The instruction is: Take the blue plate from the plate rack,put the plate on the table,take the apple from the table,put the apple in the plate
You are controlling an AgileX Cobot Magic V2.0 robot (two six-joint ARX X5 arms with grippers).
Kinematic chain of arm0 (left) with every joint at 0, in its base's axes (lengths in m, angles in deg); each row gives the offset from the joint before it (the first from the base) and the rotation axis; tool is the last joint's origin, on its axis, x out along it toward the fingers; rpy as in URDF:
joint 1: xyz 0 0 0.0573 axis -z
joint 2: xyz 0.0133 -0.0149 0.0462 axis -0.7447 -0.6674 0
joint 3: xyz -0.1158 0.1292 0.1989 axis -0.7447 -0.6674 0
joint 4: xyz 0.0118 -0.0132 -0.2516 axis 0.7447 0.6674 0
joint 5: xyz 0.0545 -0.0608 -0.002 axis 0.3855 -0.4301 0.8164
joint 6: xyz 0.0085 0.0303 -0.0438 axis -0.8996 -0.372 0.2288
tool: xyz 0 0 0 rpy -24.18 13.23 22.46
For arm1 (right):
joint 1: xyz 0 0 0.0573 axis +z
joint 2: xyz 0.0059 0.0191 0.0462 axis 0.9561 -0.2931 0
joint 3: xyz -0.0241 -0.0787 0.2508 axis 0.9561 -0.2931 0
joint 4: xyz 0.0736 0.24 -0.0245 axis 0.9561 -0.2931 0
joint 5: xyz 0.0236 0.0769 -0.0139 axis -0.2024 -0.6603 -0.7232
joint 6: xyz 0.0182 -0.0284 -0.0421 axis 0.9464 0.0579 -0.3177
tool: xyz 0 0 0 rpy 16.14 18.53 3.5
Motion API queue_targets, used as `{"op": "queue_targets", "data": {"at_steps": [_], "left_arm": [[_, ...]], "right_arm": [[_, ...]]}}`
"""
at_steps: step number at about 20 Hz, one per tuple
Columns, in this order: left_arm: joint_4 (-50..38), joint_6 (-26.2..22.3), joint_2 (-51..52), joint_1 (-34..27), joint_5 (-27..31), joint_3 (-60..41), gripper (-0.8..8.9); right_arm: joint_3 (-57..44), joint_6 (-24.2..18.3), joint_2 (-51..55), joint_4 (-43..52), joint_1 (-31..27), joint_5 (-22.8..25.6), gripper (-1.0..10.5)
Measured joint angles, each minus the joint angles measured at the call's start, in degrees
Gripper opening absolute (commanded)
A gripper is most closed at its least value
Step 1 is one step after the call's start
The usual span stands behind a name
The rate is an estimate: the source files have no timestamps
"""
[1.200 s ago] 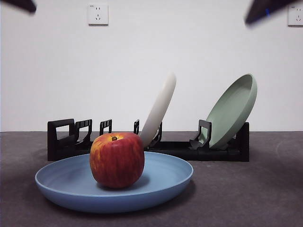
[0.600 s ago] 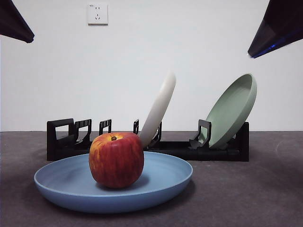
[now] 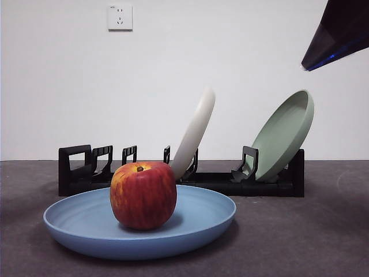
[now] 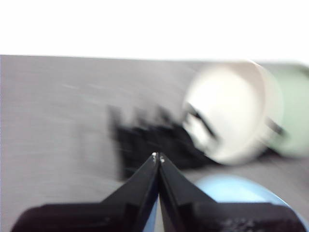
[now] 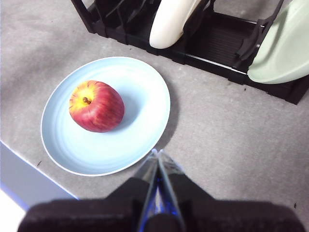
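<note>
Right wrist view: apple [image 5: 96, 106] sits on the blue plate [image 5: 145, 125] at ten o'clock from the right gripper [image 5: 158, 153], jaws pressed together, empty.

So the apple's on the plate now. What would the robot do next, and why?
Probably just pull both arms back to rest. The apple already sits in the blue plate on the table, and the right gripper and left gripper are shut, holding nothing.
</note>
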Motion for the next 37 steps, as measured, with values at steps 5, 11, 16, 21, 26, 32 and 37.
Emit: {"op": "queue_targets", "data": {"at_steps": [5,11,16,21,26,32,37], "left_arm": [[-5.09,-1.03,12.92,-14.84,-0.07,-11.93,-0.03],[-7.91,-5.86,21.14,-19.37,-2.89,-23.17,-0.03],[-7.67,-7.48,21.07,-19.39,-4.63,-26.1,-0.03],[-7.69,-7.48,21.18,-19.39,-5.62,-26.1,-0.03],[-7.69,-7.48,21.18,-19.39,-5.62,-26.1,-0.03],[-7.69,-7.48,21.18,-19.39,-5.62,-26.1,-0.03],[-7.69,-7.45,21.18,-19.39,-5.62,-26.1,-0.03]], "right_arm": [[0.0,0.0,0.0,0.0,0.0,0.02,-0.1],[0.0,0.0,0.02,0.0,0.0,0.0,-0.1],[0.0,0.0,0.02,-0.02,0.0,0.0,-0.1],[0.0,0.0,0.04,-0.24,0.0,0.02,-0.1],[0.0,0.0,0.04,-0.24,0.0,0.0,-0.1],[0.0,-0.07,0.04,-0.94,0.0,0.04,-0.1],[-0.02,-10.14,1.6,1.25,-1.68,3.72,-0.1]]}}
